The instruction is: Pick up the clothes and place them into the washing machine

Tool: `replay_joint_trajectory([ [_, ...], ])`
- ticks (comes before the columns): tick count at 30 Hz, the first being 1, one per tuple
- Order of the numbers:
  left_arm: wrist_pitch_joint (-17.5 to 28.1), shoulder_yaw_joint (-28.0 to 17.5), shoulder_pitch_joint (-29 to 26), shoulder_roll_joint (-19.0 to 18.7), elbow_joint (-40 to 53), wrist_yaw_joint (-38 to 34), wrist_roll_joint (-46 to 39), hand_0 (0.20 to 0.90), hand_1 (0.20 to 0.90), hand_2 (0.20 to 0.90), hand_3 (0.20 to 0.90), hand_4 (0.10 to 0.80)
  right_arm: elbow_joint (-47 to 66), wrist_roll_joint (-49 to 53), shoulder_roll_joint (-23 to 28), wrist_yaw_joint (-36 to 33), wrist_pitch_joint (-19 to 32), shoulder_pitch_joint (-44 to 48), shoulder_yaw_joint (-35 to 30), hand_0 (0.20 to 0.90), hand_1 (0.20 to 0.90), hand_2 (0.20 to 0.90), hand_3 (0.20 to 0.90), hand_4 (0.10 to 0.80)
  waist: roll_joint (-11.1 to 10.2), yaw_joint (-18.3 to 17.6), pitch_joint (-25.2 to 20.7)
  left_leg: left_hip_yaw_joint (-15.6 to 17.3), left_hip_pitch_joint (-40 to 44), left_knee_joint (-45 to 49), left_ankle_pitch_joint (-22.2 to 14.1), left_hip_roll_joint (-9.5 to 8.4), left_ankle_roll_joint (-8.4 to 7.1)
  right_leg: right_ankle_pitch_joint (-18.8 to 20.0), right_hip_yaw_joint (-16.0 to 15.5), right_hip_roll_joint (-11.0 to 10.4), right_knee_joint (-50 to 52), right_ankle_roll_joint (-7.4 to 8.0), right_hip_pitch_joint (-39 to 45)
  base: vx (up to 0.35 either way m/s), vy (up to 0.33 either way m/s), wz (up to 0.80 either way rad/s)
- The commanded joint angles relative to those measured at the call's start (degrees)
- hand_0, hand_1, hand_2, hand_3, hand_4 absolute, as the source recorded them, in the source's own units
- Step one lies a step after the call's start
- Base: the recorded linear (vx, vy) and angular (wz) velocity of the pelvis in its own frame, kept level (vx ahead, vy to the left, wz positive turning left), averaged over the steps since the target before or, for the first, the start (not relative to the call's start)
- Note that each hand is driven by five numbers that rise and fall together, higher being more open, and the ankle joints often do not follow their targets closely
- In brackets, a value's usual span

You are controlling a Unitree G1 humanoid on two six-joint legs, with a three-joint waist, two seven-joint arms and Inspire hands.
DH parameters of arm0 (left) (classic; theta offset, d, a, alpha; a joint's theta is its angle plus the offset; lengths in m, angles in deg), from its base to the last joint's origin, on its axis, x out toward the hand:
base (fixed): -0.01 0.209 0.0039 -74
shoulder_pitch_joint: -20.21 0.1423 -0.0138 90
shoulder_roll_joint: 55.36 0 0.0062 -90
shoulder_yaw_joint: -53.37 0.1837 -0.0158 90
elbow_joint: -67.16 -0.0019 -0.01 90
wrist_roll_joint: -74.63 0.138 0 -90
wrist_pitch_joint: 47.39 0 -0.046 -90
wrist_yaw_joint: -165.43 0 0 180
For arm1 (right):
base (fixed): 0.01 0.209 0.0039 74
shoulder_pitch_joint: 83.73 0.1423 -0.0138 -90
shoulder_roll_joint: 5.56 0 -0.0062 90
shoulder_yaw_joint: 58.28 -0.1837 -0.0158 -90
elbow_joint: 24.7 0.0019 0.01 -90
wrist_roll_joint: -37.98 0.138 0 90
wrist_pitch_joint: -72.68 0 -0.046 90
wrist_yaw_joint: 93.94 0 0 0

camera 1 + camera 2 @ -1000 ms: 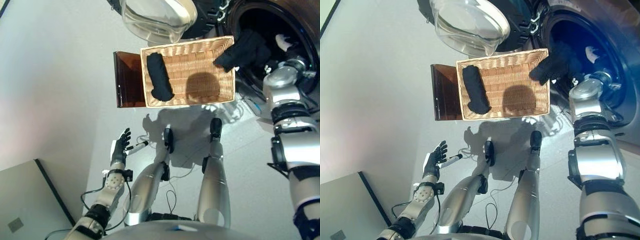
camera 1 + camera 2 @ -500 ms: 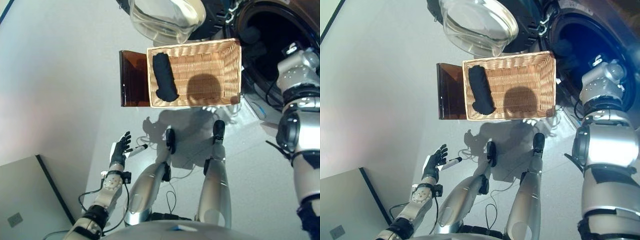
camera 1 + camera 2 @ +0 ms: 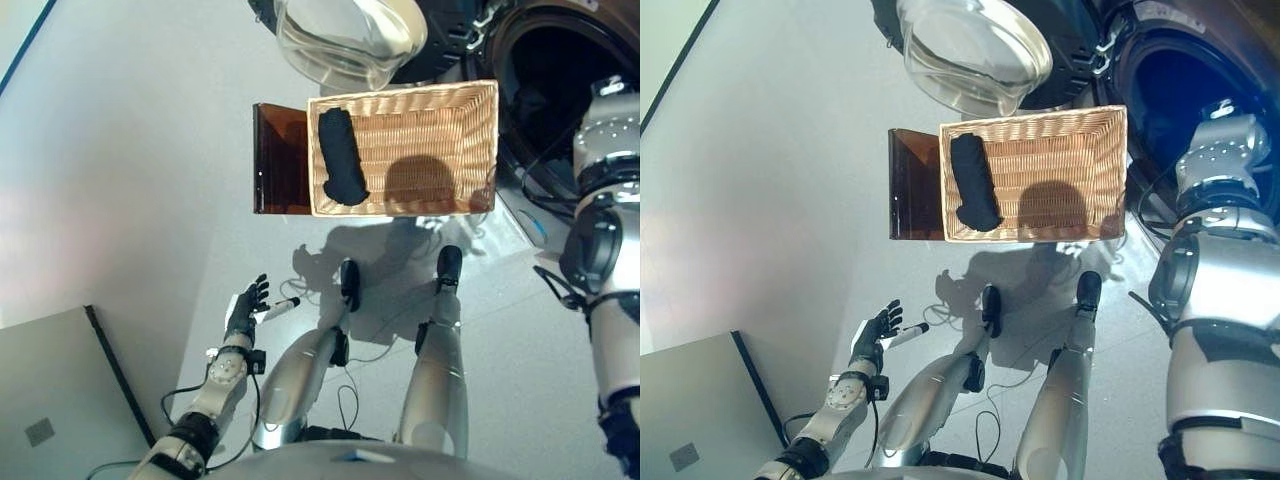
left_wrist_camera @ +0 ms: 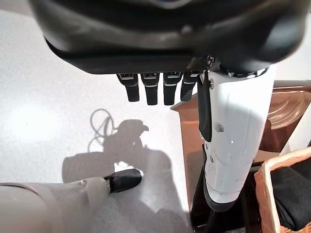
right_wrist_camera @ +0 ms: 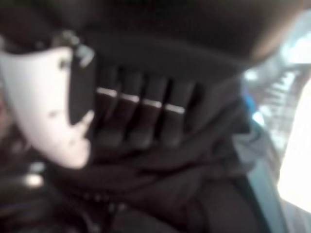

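— So, how far along was I at that point?

— Roughly midway, I'd judge. One dark garment (image 3: 341, 156) lay in the wicker basket (image 3: 400, 90), rolled into a long bundle along the end on your left. The rest of the basket floor showed only bare weave. Your right arm (image 3: 605, 150) reached into the open washing machine (image 3: 555, 70). In its wrist view, dark cloth (image 5: 160, 179) lay bunched just past the right hand (image 5: 146, 39).

— Was that piece let go or held?

— I couldn't tell. The right hand's fingers (image 5: 141, 121) sat right over the folds, with the white-covered thumb (image 5: 43, 102) beside them. The view was too murky to show whether they gripped the cloth or had dropped it. From the head views the hand itself was hidden inside the drum.

— And my other hand?

— Your left hand (image 3: 245, 308) hung low over the floor, well apart from the basket. Its fingers (image 4: 150, 90) were relaxed and held nothing.

— What was left, then?

— By my reading, you needed to finish that drop, then fetch the rolled piece. It looked soft, matte and limp, so it would likely sag and unroll when lifted. The basket rested on a brown stand (image 3: 278, 160), just beside the machine's open glass door (image 3: 345, 40).
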Motion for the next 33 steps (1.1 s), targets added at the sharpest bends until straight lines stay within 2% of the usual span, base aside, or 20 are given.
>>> replay_joint_trajectory([
  [1, 0.51, 1.76, 2.68, -0.46, -4.11, -1.97, -1.57, 0.9, 0.9, 0.9, 0.9, 0.8, 5.88, -0.05, 9.65, -1.95, 11.1, 7.42, 5.19, 0.2, 0.2, 0.2, 0.2, 0.3, 3.05, -2.22, -6.7, -1.43, 0.48, -0.47, -1.51, -0.09, -5.31, -12.88, -1.49, 5.59, 10.08, -2.99, -0.14, 0.0, 0.0, 0.0],
  [7, 0.37, 2.33, 2.65, 0.1, -4.43, -2.45, -2.47, 0.9, 0.9, 0.9, 0.9, 0.8, 6.24, -0.28, 9.15, -5.42, 12.9, 7.23, 3.82, 0.2, 0.2, 0.2, 0.2, 0.3, 3.06, -2.38, -6.75, -1.26, 0.41, -0.47, -1.51, -0.07, -5.28, -12.78, -1.29, 5.63, 10.02, -3.04, -0.23, 0.0, 0.0, 0.0],
  [8, 0.26, 2.26, 2.71, 0.15, -4.63, -2.84, -2.55, 0.9, 0.9, 0.9, 0.9, 0.8, 6.02, -2.06, 9.8, -8.06, 12.75, 7.19, 3.62, 0.2, 0.2, 0.2, 0.2, 0.3, 2.9, -2.53, -6.79, -1.25, 0.42, -0.47, -1.54, -0.08, -5.26, -12.83, -1.18, 5.69, 9.95, -3.08, -0.18, 0.0, 0.0, 0.0],
  [12, 0.44, 2.37, 2.8, 0.36, -4.19, -3.08, -2.96, 0.9, 0.9, 0.9, 0.9, 0.8, 6.79, -3.68, 10.58, -11.49, 13.59, 6.93, 2.53, 0.2, 0.2, 0.2, 0.2, 0.3, 2.97, -2.67, -6.8, -1.4, 0.32, -0.47, -1.5, -0.14, -5.19, -12.87, -0.99, 5.71, 9.83, -3.03, -0.04, 0.0, 0.0, 0.0],
  [17, 0.63, 2.7, 3.36, 0.27, -3.84, -3.3, -3.3, 0.9, 0.9, 0.9, 0.9, 0.8, 8.3, -7.34, 11.59, -14.18, 12.32, 7.14, 3.55, 0.2, 0.2, 0.2, 0.2, 0.3, 2.73, -2.9, -6.82, -1.39, 0.21, -0.47, -1.52, -0.21, -5.2, -12.71, -0.95, 5.73, 9.64, -3.05, -0.04, -0.001, 0.002, -0.01],
  [20, 1.08, 2.78, 3.37, -0.17, -3.43, -3.42, -3.29, 0.9, 0.9, 0.9, 0.9, 0.8, 7.18, -11.3, 12.2, -14.7, 8.74, 7.95, 6.33, 0.2, 0.2, 0.2, 0.2, 0.3, 2.47, -2.82, -6.61, -1.21, 0.12, -0.47, -1.52, -0.14, -5.22, -12.57, -0.89, 5.69, 9.49, -3.03, -0.13, -0.009, 0.005, -0.05],
  [24, 2.42, 2.94, 3.49, -1.53, -2.32, -3.58, -2.4, 0.9, 0.9, 0.9, 0.9, 0.8, 1.77, -26.7, 14.63, -15.41, -3.9, 10.52, 16.78, 0.2, 0.2, 0.2, 0.2, 0.3, 2.3, -2.29, -6.17, -1.09, 0.29, -0.45, -1.42, -0.08, -5.3, -12.58, -1.06, 5.54, 9.82, -3.03, -0.1, -0.001, -0.001, -0.01],
  [25, 2.86, 3.04, 3.44, -1.62, -1.97, -3.73, -2.18, 0.9, 0.9, 0.9, 0.9, 0.8, 1.33, -27.7, 14.29, -15.22, -4.01, 10.63, 17.31, 0.2, 0.2, 0.2, 0.2, 0.3, 2.43, -2.12, -6.06, -1.04, 0.18, -0.45, -1.32, -0.05, -5.3, -12.41, -1.1, 5.5, 9.75, -3.03, -0.16, 0.0, 0.0, 0.0],
  [28, 3.84, 3.06, 3.33, -2.57, -0.21, -3.81, -1.44, 0.9, 0.9, 0.9, 0.9, 0.8, -0.87, -33.84, 14.63, -13.11, -8.4, 11.92, 21.95, 0.2, 0.2, 0.2, 0.2, 0.3, 2.49, -1.65, -5.65, -1.12, -0.09, -0.43, -1.05, 0.0, -5.41, -12.23, -1.22, 5.46, 9.72, -2.99, -0.37, -0.017, -0.013, 0.02],
  [29, 4.11, 3.04, 3.32, -2.64, 0.25, -3.75, -1.29, 0.9, 0.9, 0.9, 0.9, 0.8, -1.15, -36.61, 14.65, -12.75, -10.13, 12.8, 24.26, 0.442, 0.442, 0.442, 0.442, 0.473, 2.56, -1.64, -5.4, -1.11, -0.16, -0.43, -0.95, -0.01, -5.43, -12.16, -1.22, 5.46, 9.73, -2.98, -0.44, -0.018, -0.034, 0.07],
  [30, 4.38, 2.85, 3.36, -3.41, 0.7, -3.38, -0.98, 0.9, 0.9, 0.9, 0.9, 0.8, -2.22, -43.8, 15.2, -12.24, -14.31, 13.32, 28.99, 0.776, 0.776, 0.776, 0.776, 0.712, 2.24, -1.44, -5.08, -1.19, -0.02, -0.36, -1.05, -0.04, -5.53, -12.58, -1.32, 5.32, 10.08, -2.93, -0.38, -0.037, -0.027, 0.05],
  [31, 4.68, 2.65, 3.35, -3.04, 1.41, -3.53, -0.55, 0.9, 0.9, 0.9, 0.9, 0.8, -1.65, -45.55, 14.79, -11.8, -14.25, 13.78, 29.59, 0.222, 0.222, 0.222, 0.222, 0.316, 2.71, -1.45, -4.65, -1.08, -0.42, -0.38, -0.66, 0.0, -5.52, -11.94, -1.27, 5.4, 9.87, -2.95, -0.66, -0.044, -0.03, 0.06],
  [32, 4.91, 2.22, 3.27, -3.4, 1.93, -3.27, -0.52, 0.9, 0.9, 0.9, 0.9, 0.8, -2.96, -52.48, 15.8, -12.31, -18.48, 14.04, 33.85, 0.2, 0.2, 0.2, 0.2, 0.3, 2.69, -1.42, -4.24, -1.12, -0.46, -0.35, -0.5, 0.03, -5.63, -11.98, -1.27, 5.37, 10.17, -2.93, -0.81, -0.057, -0.015, 0.03],
  [33, 5.19, 2.06, 2.94, -3.47, 2.47, -3.35, 0.0, 0.9, 0.9, 0.9, 0.9, 0.8, -2.54, -56.13, 15.67, -13.31, -19.4, 13.67, 34.33, 0.2, 0.2, 0.2, 0.2, 0.3, 2.95, -1.44, -3.85, -1.12, -0.63, -0.34, -0.41, 0.03, -5.63, -11.79, -1.26, 5.41, 10.25, -2.98, -1.1, -0.038, -0.021, 0.08],
])
